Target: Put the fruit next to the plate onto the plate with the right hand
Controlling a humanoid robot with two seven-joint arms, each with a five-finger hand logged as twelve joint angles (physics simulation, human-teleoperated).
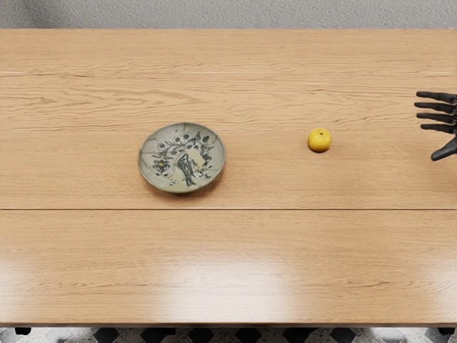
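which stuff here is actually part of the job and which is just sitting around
Part of the job: yellow-orange fruit, lying right of the plate and apart from it; patterned plate; right hand, open, at the right edge.
Just there: wooden table; tiled floor along the bottom edge.

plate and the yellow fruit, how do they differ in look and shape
The plate is wide, shallow and flat; the fruit is small and round. The plate is greyish with a dark painted pattern; the fruit is plain yellow-orange. Both rest on the wooden table, apart from each other.
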